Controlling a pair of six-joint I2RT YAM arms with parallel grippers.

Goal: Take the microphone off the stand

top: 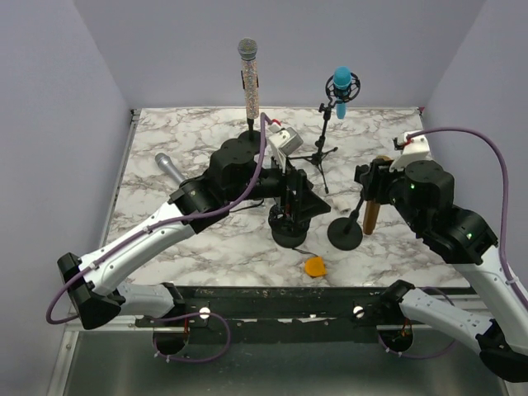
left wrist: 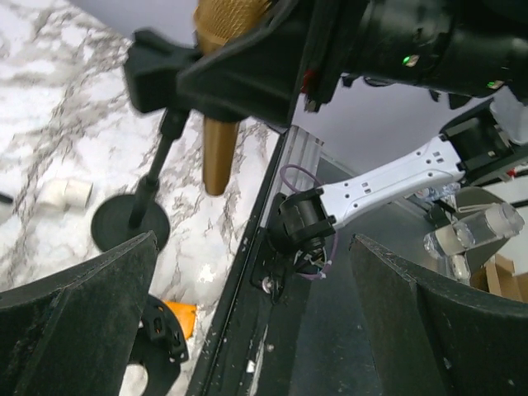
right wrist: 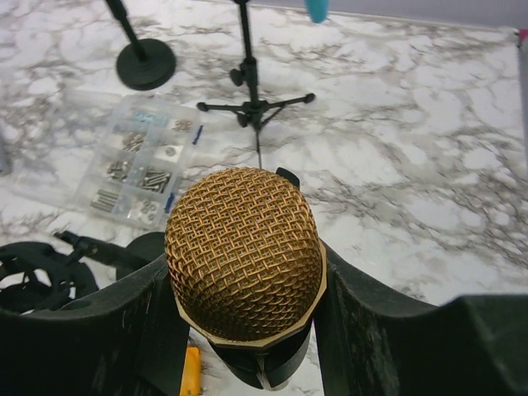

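Observation:
A gold microphone (top: pixel 371 211) with a mesh head (right wrist: pixel 243 252) sits upright in the clip of a black stand with a round base (top: pixel 345 234). My right gripper (top: pixel 373 176) is shut on the microphone, just under the head, one finger on each side (right wrist: pixel 243 285). The left wrist view shows the gold handle (left wrist: pixel 220 144) hanging below the clip, and the stand's rod and base (left wrist: pixel 130 224). My left gripper (top: pixel 289 205) is open and empty (left wrist: pixel 256 330), a little left of the stand, above a black round mount (top: pixel 290 229).
A glitter microphone (top: pixel 248 74) stands on a stand at the back. A blue microphone (top: pixel 341 86) sits on a tripod. A silver microphone (top: pixel 169 169) lies at the left. A clear box of screws (right wrist: pixel 136 169) lies mid-table. An orange piece (top: pixel 314 266) lies near the front edge.

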